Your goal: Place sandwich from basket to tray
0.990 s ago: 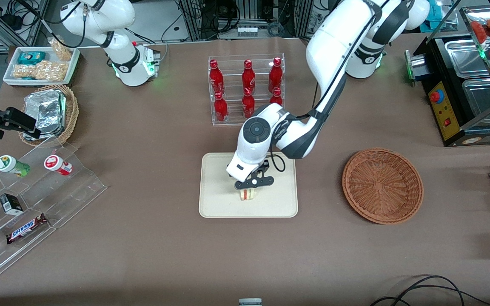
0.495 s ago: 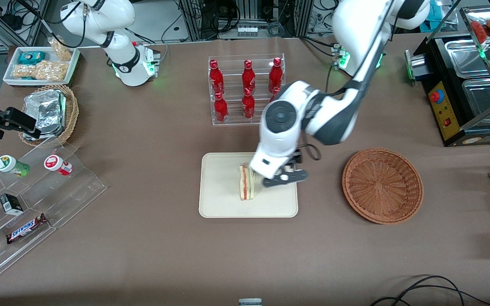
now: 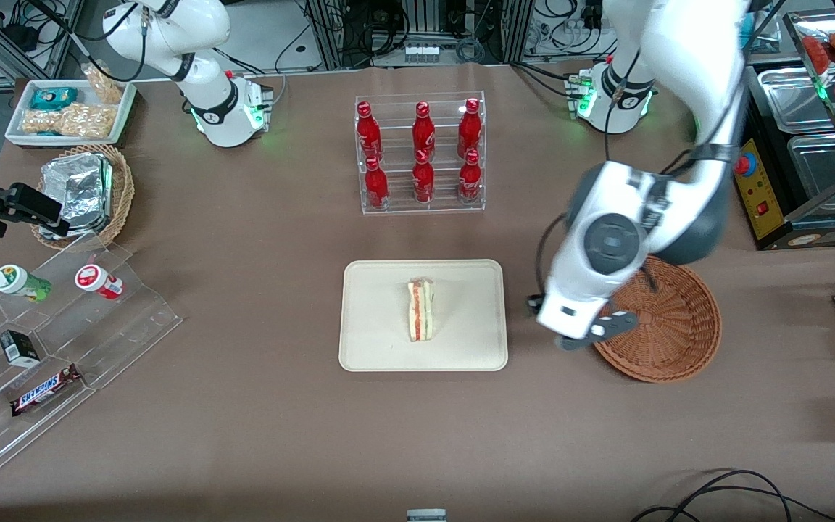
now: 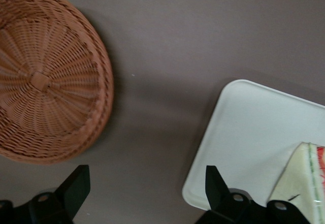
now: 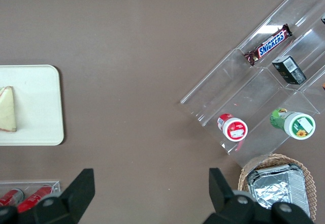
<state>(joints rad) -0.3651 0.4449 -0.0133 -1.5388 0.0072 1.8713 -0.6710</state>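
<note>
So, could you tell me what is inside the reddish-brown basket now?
Nothing shows in the basket; the open gripper hides part of its rim in the front view. The sandwich lies on the tray.

Reddish-brown woven basket (image 3: 667, 319), cream tray (image 3: 374, 319), white sandwich (image 3: 420, 311) striped orange-red and green.

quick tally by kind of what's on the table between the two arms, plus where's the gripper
red bottles in the clear rack: 6
tray: 1
sandwich, on the tray: 1
basket: 1
total: 9
The gripper hangs open, holding nothing, above the basket's rim nearest the tray.
</note>
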